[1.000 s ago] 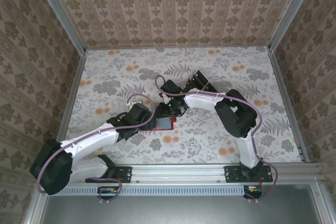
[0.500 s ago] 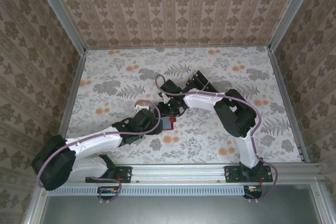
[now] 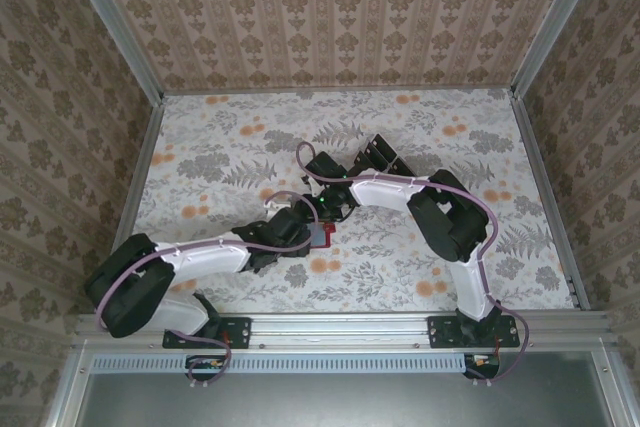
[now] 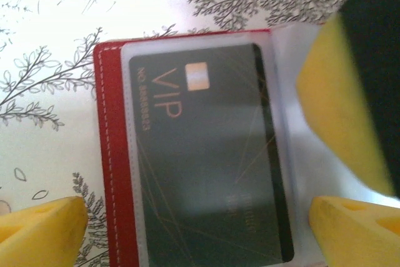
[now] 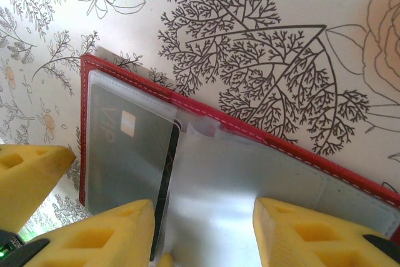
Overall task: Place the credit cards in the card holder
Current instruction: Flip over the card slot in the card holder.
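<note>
step: credit card (image 4: 206,154) judged seated in card holder (image 4: 112,154) | left end effector (image 4: 194,229) spread wide above it | right end effector (image 5: 201,214) half-parted, set on it | likely next: another card to be fetched

Bright, even light; wrist views soft-focused

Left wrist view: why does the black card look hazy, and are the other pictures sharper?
Left wrist view: the holder's translucent plastic sleeve hazes the black rectangular card, soft focus; right wrist view: flowered tablecloth crisp, yellow end effector pads blurred; top view: evenly lit, sharp.
</note>
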`<state>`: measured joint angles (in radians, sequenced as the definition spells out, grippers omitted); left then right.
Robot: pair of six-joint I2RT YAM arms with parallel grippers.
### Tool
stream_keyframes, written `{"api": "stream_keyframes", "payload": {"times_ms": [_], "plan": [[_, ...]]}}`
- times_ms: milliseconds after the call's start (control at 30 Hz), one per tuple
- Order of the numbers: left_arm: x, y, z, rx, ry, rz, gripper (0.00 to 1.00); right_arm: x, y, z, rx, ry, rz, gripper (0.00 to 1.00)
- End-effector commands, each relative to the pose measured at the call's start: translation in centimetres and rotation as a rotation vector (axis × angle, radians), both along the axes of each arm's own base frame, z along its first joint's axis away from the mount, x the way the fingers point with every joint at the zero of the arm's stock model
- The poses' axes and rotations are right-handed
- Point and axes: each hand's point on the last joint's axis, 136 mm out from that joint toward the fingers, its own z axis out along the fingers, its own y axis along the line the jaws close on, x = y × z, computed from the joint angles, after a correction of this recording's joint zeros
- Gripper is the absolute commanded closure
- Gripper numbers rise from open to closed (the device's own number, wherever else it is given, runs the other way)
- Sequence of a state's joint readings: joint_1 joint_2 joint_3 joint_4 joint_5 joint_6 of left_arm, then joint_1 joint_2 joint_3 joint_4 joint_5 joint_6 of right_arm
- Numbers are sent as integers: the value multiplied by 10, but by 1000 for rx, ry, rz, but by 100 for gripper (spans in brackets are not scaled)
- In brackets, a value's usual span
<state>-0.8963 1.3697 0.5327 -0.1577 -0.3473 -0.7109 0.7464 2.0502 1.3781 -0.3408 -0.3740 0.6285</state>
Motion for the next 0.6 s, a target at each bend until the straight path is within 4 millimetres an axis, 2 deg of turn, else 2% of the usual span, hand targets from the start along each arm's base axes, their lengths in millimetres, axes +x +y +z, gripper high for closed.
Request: {"api": "stream_keyframes", "payload": {"times_ms": [0, 167, 567], "plan": [[-2, 11, -4, 53, 10, 44, 0, 0, -9, 21, 6, -33, -34, 51], [-4, 15, -7, 50, 15, 66, 0, -2, -18, 31, 6, -59, -61, 51], [-7, 18, -11, 48, 21, 73, 0, -11, -28, 9, -26, -17, -88, 51]]}}
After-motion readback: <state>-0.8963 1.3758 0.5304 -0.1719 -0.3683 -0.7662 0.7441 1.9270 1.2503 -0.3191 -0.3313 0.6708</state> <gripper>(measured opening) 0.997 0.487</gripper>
